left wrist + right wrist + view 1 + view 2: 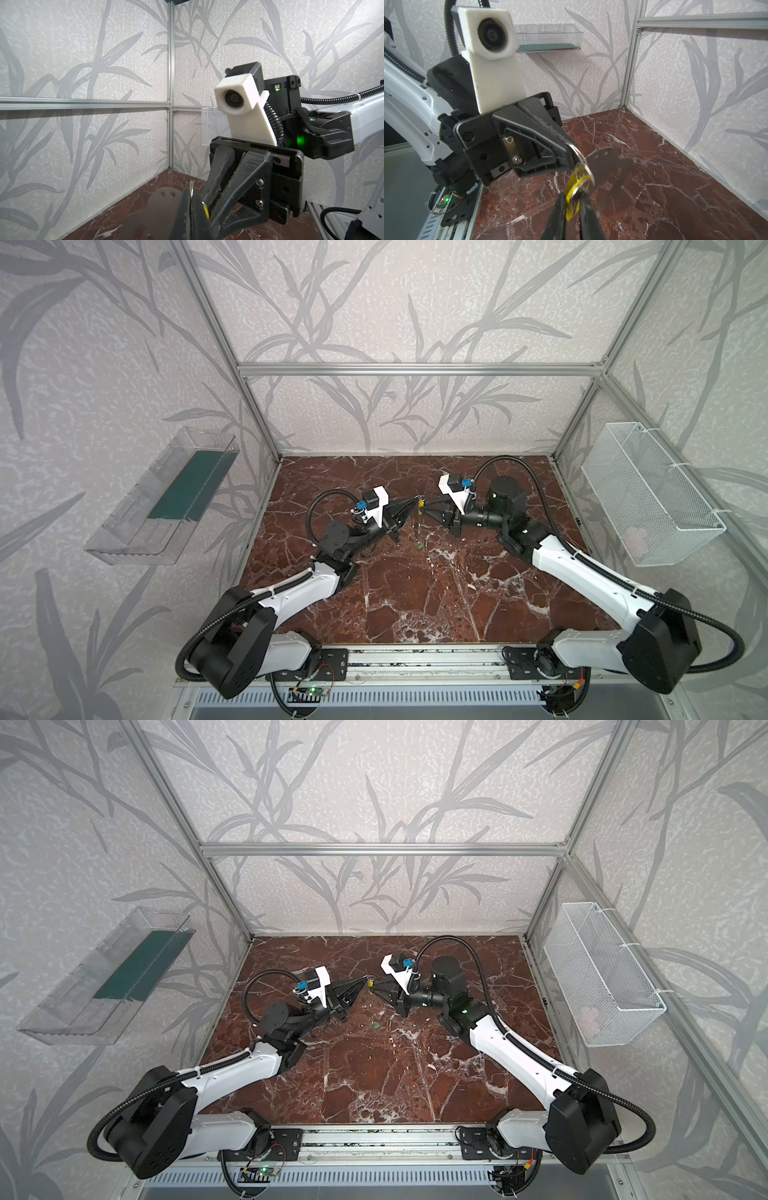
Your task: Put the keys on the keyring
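My left gripper [413, 504] and right gripper [426, 511] meet tip to tip at the centre of both top views, each barring the other's way forward. The keyring [609, 164] and yellow key [572, 184] fill the gap between my fingertips. Just below them in frame the green key [420, 546] hangs above the table [415, 605]; the marble, lower and upper, is bare. Walls [374, 414] close three sides.

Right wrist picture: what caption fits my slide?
Left jaws hold the grey keyring while right jaws pinch the yellow key.
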You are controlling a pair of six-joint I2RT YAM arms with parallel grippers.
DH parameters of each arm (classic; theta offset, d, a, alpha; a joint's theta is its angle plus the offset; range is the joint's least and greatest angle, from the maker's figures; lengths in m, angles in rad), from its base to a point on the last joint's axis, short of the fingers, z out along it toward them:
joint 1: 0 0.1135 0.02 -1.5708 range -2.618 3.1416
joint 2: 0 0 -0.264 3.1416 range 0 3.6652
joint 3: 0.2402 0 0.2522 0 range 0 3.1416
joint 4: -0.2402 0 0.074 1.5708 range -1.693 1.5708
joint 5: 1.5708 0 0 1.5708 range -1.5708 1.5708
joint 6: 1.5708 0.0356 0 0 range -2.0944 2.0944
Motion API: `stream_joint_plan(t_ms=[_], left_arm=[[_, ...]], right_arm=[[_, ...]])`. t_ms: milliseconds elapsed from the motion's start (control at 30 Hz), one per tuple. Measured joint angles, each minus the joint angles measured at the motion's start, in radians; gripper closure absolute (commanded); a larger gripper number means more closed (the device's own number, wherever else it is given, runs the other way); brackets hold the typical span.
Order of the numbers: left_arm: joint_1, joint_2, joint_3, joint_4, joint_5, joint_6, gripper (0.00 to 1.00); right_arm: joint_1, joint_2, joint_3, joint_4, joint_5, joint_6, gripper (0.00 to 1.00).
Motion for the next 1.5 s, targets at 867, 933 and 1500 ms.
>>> stream_joint_plan(t_ms=[867,933,1500], left_arm=[[0.0,0.018,0.0,0.053,0.026,-0.029,1.0],[0.0,0.025,0.0,0.058,0.027,-0.034,1.0],[0.0,0.029,0.0,0.061,0.032,-0.042,1.0]], right_arm=[[-0.004,0.011,0.053,-0.138,-0.09,-0.099,0.95],[-0.004,0.01,0.054,-0.146,-0.089,-0.107,0.91],[-0.023,-0.08,0.047,-0.183,-0.006,-0.165,0.71]])
